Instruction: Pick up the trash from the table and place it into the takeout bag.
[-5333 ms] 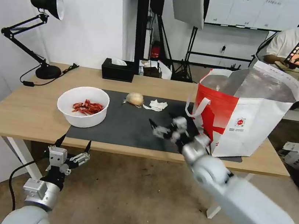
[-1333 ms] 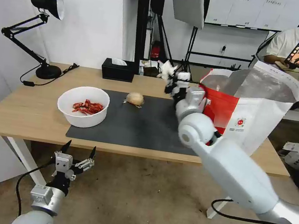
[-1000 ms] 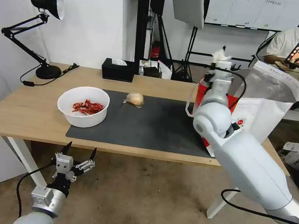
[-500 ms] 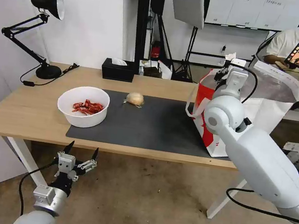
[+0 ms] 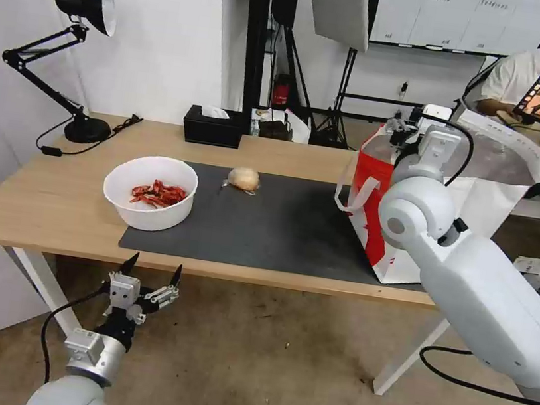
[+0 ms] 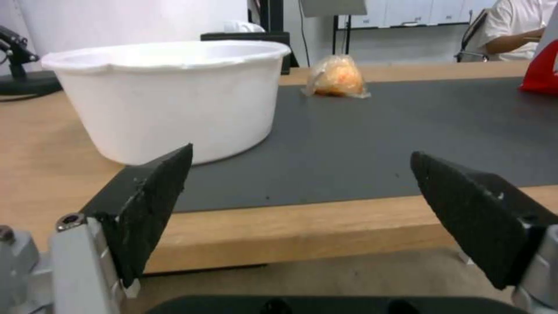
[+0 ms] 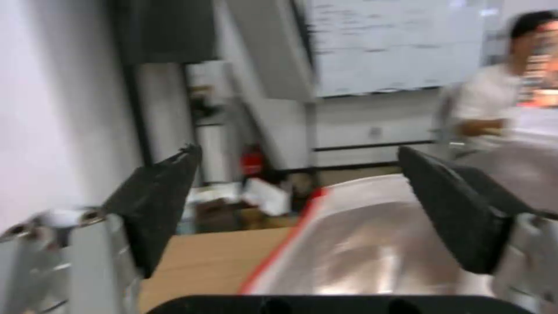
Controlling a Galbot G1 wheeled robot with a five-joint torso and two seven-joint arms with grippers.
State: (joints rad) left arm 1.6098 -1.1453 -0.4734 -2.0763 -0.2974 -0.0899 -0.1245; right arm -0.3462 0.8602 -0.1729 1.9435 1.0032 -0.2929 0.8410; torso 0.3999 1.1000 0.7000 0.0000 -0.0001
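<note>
Over the bag [image 5: 456,209], head view: right gripper [image 5: 406,129] partly hidden by its wrist; bowl [image 5: 149,191] and lump [image 5: 244,178] on mat [image 5: 267,222], table [image 5: 49,198] | left wrist: left gripper [image 6: 302,205] spread wide, empty, in front of table edge | right wrist: blurred; fingers [image 7: 163,196] wide apart, empty, above foil lining [image 7: 372,248]

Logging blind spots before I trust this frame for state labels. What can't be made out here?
- Inside of the red-and-white foil-lined takeout bag: head view, the right arm and the bag's own walls cover it; right wrist view is motion-blurred.
- Right gripper at the bag mouth: head view, its wrist blocks the fingertips.
- White round bowl: left wrist view, too low to see inside.
- Beige wrapped lump: contents too small to tell.
</note>
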